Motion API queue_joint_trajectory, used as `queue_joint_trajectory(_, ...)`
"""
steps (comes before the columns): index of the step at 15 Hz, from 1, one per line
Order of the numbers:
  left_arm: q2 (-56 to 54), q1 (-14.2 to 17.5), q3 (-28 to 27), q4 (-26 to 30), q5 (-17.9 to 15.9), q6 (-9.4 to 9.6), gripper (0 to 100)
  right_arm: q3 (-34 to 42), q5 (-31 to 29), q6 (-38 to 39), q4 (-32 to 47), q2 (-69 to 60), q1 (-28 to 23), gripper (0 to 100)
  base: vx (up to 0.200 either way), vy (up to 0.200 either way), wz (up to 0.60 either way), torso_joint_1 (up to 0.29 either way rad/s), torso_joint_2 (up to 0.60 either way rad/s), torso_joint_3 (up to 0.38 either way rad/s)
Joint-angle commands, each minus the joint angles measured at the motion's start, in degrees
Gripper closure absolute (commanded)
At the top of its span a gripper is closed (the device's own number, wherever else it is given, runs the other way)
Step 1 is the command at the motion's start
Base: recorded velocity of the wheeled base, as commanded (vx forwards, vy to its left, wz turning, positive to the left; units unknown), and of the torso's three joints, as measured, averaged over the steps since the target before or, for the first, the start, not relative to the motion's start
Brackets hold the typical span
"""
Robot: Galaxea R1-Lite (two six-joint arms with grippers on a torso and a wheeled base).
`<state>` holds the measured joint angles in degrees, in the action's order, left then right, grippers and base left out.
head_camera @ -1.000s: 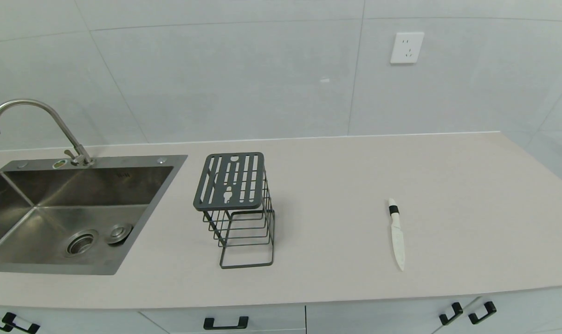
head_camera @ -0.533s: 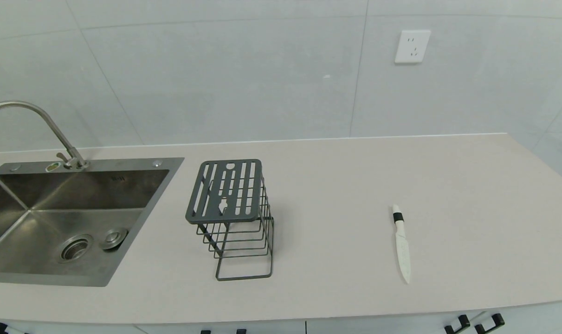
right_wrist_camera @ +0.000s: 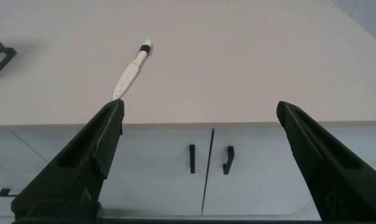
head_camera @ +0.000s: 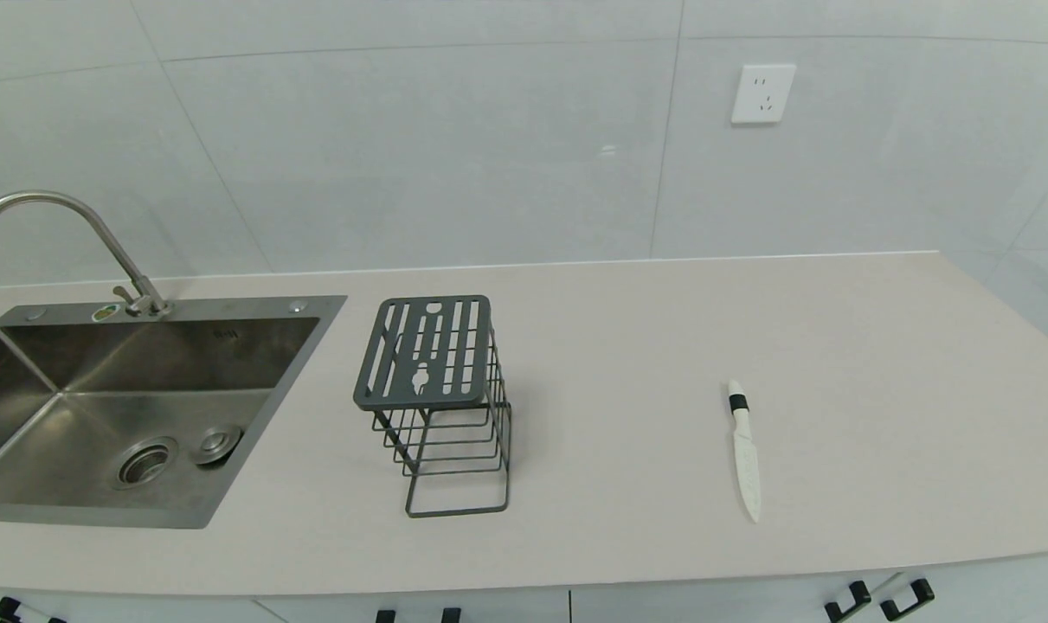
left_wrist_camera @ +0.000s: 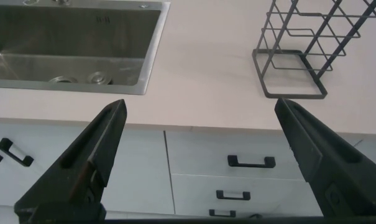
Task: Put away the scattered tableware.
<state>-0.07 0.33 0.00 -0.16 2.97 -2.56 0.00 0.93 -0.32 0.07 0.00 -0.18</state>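
Note:
A white knife (head_camera: 742, 448) with a black band on its handle lies flat on the beige countertop (head_camera: 662, 346), right of centre; the right wrist view has the knife (right_wrist_camera: 132, 71) beyond the counter edge. A dark wire rack (head_camera: 435, 401) with a slotted top plate stands near the counter's middle, and its base frame (left_wrist_camera: 296, 71) appears in the left wrist view. My left gripper (left_wrist_camera: 200, 134) is open, held in front of the cabinet below the counter. My right gripper (right_wrist_camera: 200, 134) is open too, before the cabinet doors, short of the knife.
A steel sink (head_camera: 125, 407) with a curved tap (head_camera: 65, 242) is set into the counter's left end. Cabinet drawers with black handles (left_wrist_camera: 251, 163) run below the front edge. A wall socket (head_camera: 761, 93) sits on the tiled wall behind.
The whole head view has shifted slightly, so the camera moved. The knife and rack keep their places on the counter.

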Motion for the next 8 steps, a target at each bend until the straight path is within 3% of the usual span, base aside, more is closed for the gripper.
queue_joint_trajectory(1,0.1,0.0,0.0,0.0,0.0,0.01,0,0.0,0.0,0.0,0.0,0.0,0.0,0,0.0,0.0,0.0,0.0,0.0,0.0)
queue_joint_trajectory(4,0.1,0.0,0.0,0.1,0.0,0.27,0,0.0,0.2,-0.5,0.0,0.1,0.0,0,0.0,0.0,0.0,0.0,0.0,0.0)
queue_joint_trajectory(8,0.1,0.0,0.0,0.1,-0.1,0.19,0,0.0,1.9,-1.4,-0.5,0.1,0.0,0,0.0,0.0,0.0,0.131,-0.26,-0.126)
